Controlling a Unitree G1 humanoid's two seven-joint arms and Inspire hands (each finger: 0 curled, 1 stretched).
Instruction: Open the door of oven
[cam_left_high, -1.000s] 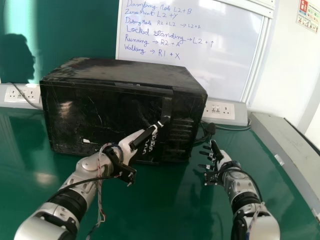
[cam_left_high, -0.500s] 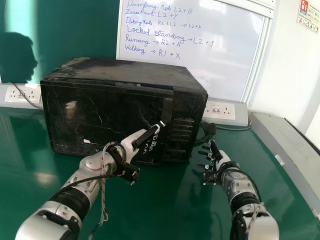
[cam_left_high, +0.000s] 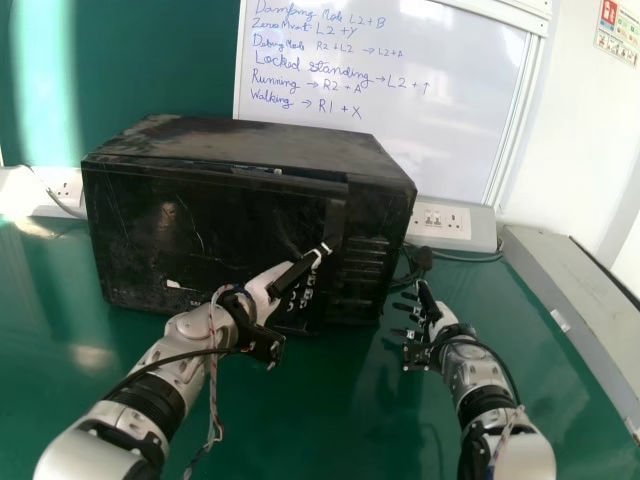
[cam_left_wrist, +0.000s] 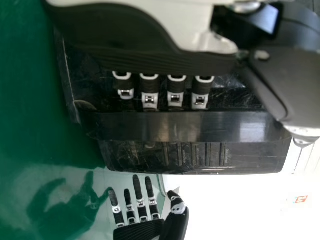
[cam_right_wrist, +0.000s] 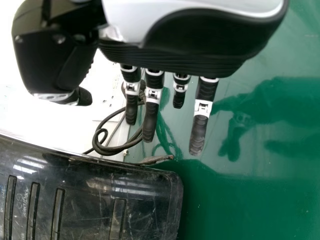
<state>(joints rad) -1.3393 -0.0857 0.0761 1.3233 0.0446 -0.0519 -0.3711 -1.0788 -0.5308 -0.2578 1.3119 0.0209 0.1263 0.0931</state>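
The oven (cam_left_high: 255, 145) is stood on the green bench (cam_left_high: 375, 410), ahead of both arms, with its door (cam_left_high: 190, 225) turned toward the robot. The handle (cam_left_wrist: 190, 126), an upright strip along the door's edge nearer the robot's right, is held by the left hand (cam_left_high: 292, 273), whose fingers are bent in behind it. The right hand (cam_left_high: 428, 312) is held just beside the oven with its fingers apart and nothing grasped.

The door is judged rigid and probably caught by a latch, so a firm, steady pull would be called for, followed by a swing toward the robot's left. The handle looks hard and smooth, and fingertips could be slid off it; a deep hook near its middle is best kept. The body is likely fairly heavy, yet it could be dragged or turned on the glossy bench if the latch is stiff.

The casing is black and boxy, dulled by dust on top. The door is scratched and marked by a small pale patch (cam_left_high: 173, 284) low down, and the panel beside the handle is lined with ridges (cam_left_high: 363, 258).
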